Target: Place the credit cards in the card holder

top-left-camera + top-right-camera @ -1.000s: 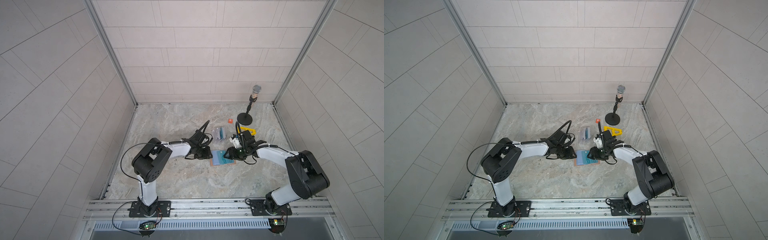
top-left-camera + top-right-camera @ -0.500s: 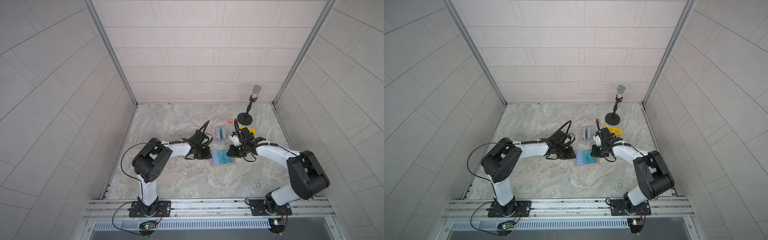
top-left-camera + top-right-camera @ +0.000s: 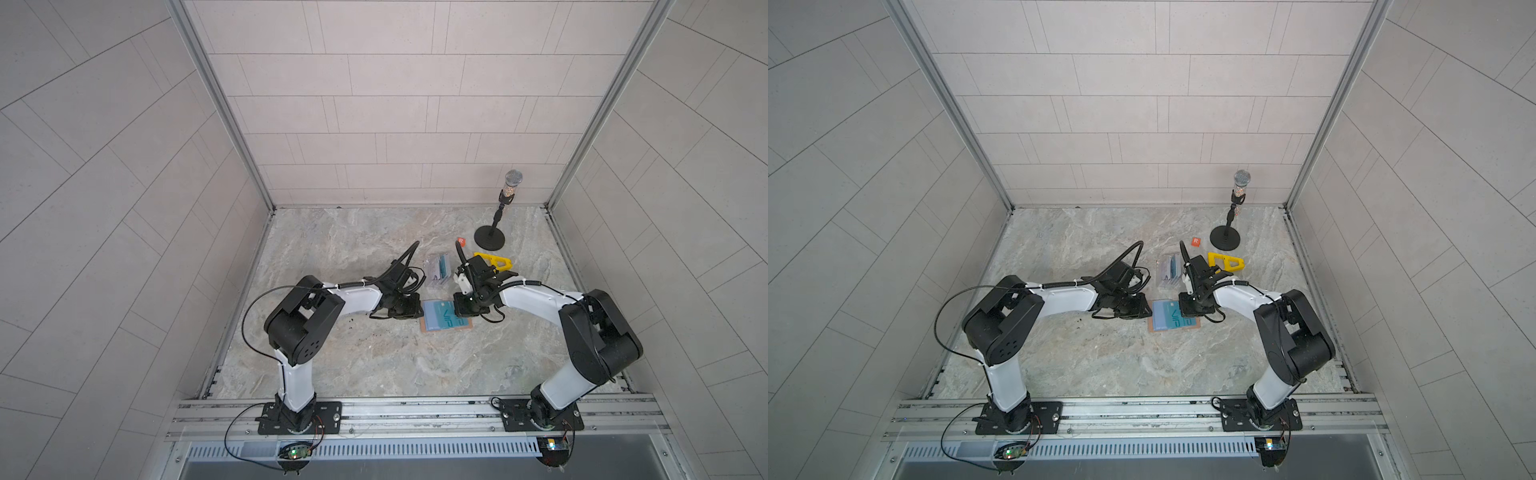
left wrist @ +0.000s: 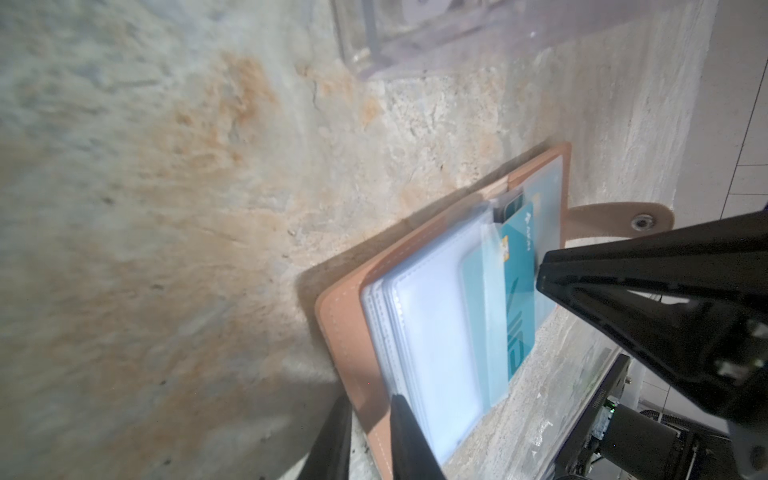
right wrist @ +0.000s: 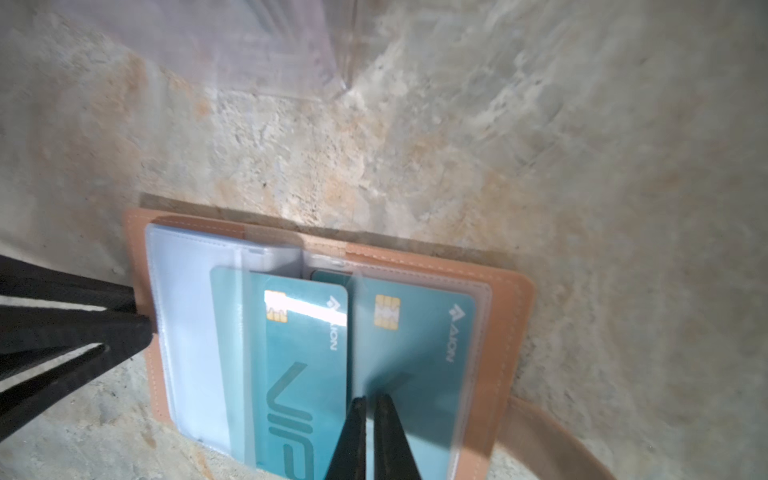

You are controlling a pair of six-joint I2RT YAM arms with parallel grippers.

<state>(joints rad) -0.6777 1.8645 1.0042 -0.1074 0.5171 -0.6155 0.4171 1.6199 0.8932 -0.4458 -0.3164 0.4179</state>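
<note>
The card holder (image 3: 427, 328) (image 3: 1153, 329) lies open on the marble floor, tan cover down and clear sleeves up. My left gripper (image 4: 370, 405) (image 3: 409, 309) is shut on the card holder's tan cover (image 4: 349, 332) at its edge. One teal credit card marked VIP (image 5: 307, 361) (image 4: 517, 266) sits partly in a middle sleeve. A second teal card (image 5: 415, 345) lies inside the sleeve beside it. My right gripper (image 5: 370, 401) (image 3: 463, 309) is shut, its tips over that second sleeve. I cannot tell whether it pinches the plastic.
A clear acrylic stand (image 3: 438, 270) (image 3: 1170, 270) holding several more cards stands just behind the holder. Further back are a small orange square marked R (image 3: 460, 240), a yellow frame-like object (image 3: 494, 261) and a microphone on a round black base (image 3: 490, 239).
The right gripper's jaws have closed over the card holder's right side. The left gripper keeps its hold on the cover and has hardly moved.
</note>
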